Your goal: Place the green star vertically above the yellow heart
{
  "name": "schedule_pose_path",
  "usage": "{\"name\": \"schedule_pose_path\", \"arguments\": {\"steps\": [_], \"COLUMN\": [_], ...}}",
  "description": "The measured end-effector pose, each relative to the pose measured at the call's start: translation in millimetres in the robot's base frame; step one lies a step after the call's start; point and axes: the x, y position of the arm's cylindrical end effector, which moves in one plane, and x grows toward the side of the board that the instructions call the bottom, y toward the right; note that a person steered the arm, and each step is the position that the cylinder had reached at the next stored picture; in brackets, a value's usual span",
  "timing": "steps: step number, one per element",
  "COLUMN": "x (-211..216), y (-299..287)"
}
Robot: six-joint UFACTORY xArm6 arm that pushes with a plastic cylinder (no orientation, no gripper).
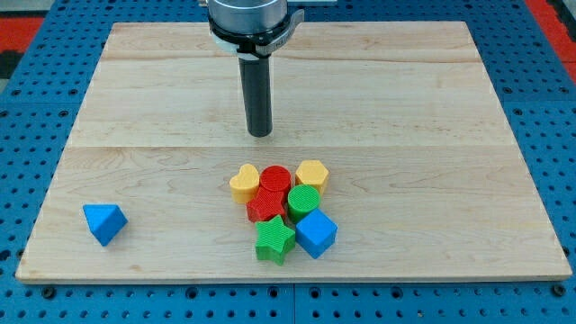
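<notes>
My tip [259, 134] (a bare rod with no jaws, holding nothing) rests on the wooden board [135, 99]. Below it towards the view's bottom sits the ridged green plastic star [274, 240]; the yellow plastic heart [243, 183] lies nearer, slightly left. Best to circle round the cluster's right, then push the star left gently.

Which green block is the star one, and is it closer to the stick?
The green star is the pointy block at the cluster's bottom edge, beside the blue cube. The round green cylinder sits higher, closer to my tip.
</notes>
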Motion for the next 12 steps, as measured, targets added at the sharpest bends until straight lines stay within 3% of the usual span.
{"name": "schedule_pose_path", "arguments": {"steps": [3,4,5,7,10,11,12], "x": [-11.7,-42.1,-16.8,56.5,141.4,157.2,143.8], "y": [0.5,56.9,132.5,186.4,132.2,78.5,31.1]}}
